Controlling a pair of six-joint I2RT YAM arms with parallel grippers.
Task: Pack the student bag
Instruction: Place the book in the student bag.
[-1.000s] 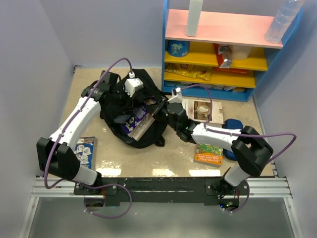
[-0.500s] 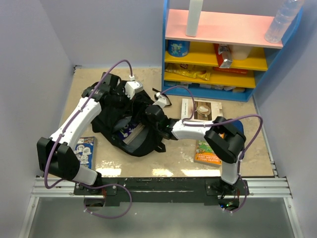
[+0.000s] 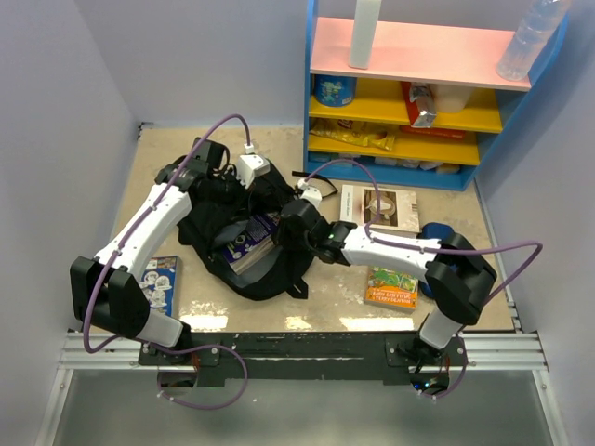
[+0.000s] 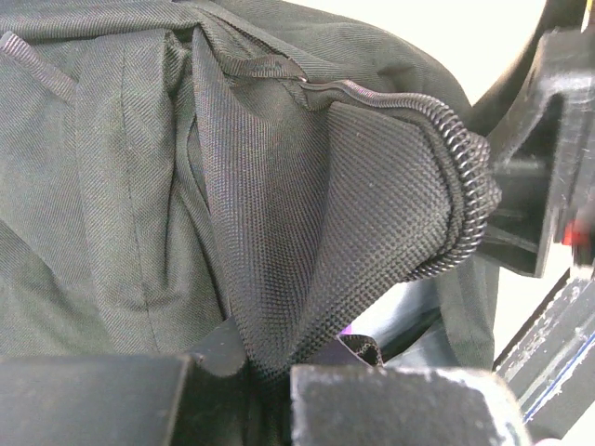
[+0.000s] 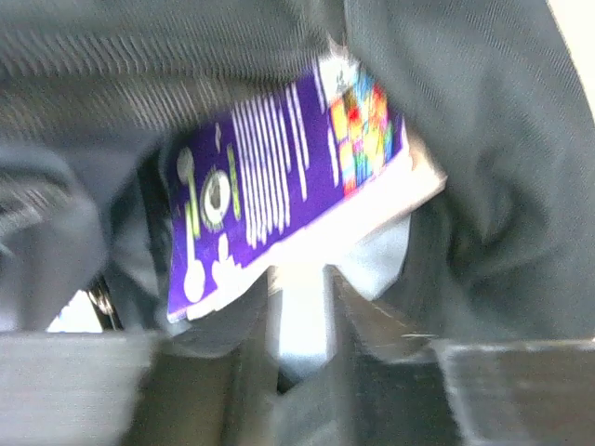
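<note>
The student bag [image 3: 218, 218], a soft black backpack, lies open left of centre. My left gripper [image 3: 244, 189] is shut on the bag's zipper edge and holds the opening up; in the left wrist view the black fabric [image 4: 279, 186] is pinched between its jaws [image 4: 265, 372]. My right gripper [image 3: 283, 234] is at the bag's mouth, slightly open just short of the white page edge of a purple book [image 3: 251, 237]. In the right wrist view the purple book [image 5: 279, 177] lies partly inside the bag [image 5: 483, 167], ahead of the gripper [image 5: 302, 307].
A blue-covered book [image 3: 160, 283] lies at the left near the front. A pale picture book [image 3: 378, 206], a green-orange book [image 3: 391, 288] and a dark-blue pencil case [image 3: 437, 230] lie to the right. A coloured shelf [image 3: 418, 93] stands at the back right.
My right gripper moved down and toward the front at the bag's mouth, then eased back a little. My left gripper kept hold of the bag's edge, with the bag shifting slightly.
</note>
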